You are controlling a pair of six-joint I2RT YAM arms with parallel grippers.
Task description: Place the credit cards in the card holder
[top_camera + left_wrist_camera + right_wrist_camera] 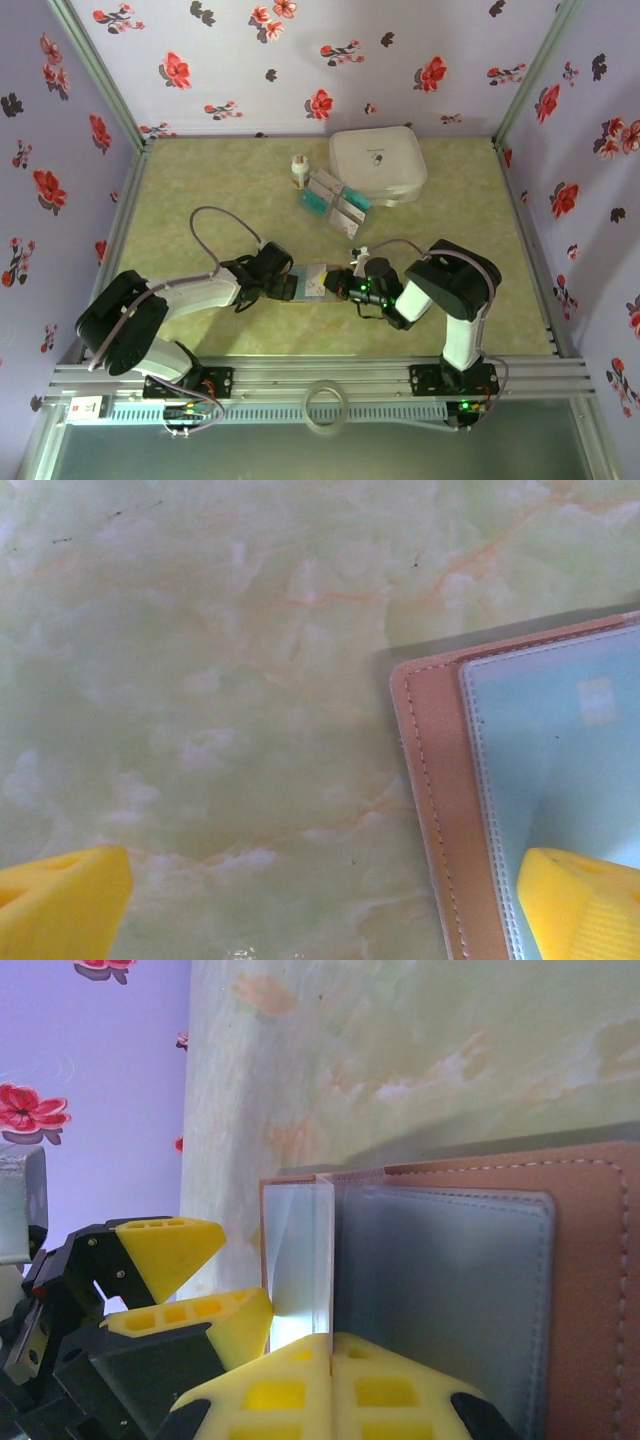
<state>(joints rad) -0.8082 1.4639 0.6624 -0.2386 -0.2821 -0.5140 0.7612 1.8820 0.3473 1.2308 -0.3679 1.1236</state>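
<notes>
The card holder lies open near the front of the table, with reddish-brown leather and clear sleeves inside. My right gripper is shut on the edge of one clear sleeve and holds it upright. My left gripper is open over the holder's left edge; its right finger rests on a sleeve and its left finger is over bare table. In the top view the left gripper and right gripper face each other across the holder. Several credit cards, teal and light grey, lie farther back.
A large white zip case stands at the back, right beside the cards. A small white bottle stands to their left. Floral walls close in the marbled green table on three sides.
</notes>
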